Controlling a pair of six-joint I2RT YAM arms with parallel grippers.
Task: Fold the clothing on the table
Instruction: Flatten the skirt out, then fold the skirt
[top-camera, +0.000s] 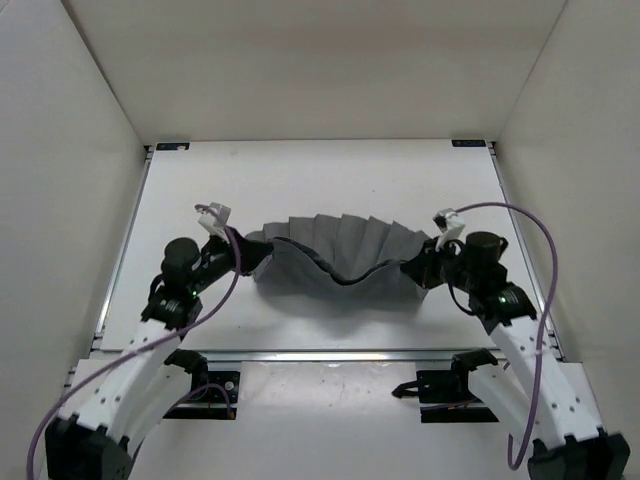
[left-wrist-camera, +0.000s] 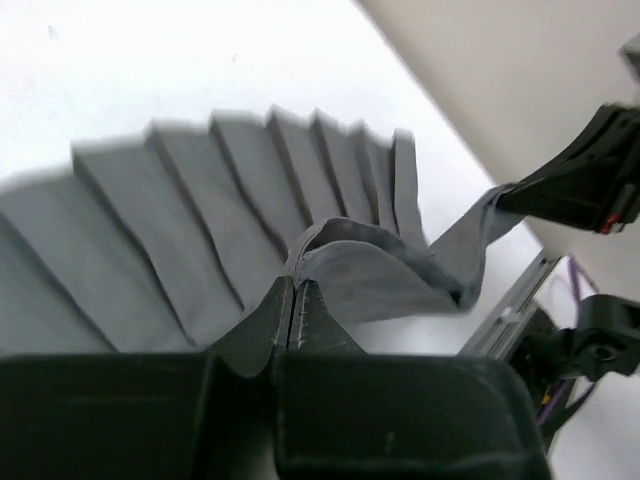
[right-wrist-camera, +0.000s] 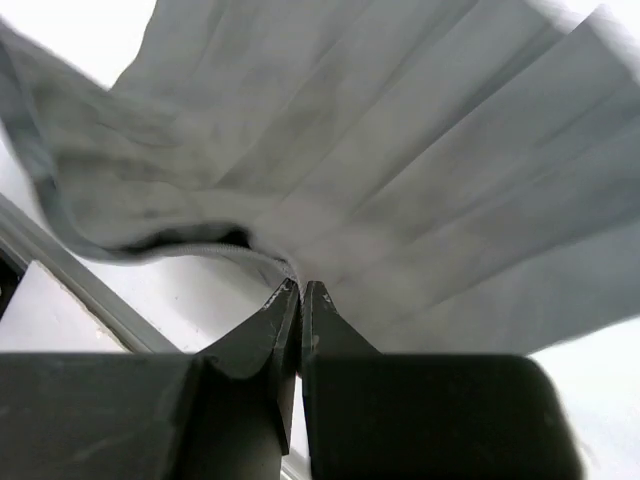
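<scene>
While gripping the clothing by two corners, holds it spread left to right over the middle of the bench; pinches the left corner in the left jaws, pressed together on cloth; pinches the right corner likewise in the right jaws; near edge sagging between.

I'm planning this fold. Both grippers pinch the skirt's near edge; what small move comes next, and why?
Probably carry the held edge forward together, over the pleats. The left gripper and right gripper are each shut on the skirt at its near edge, which sags between them while the far pleats lie on the table.
</scene>
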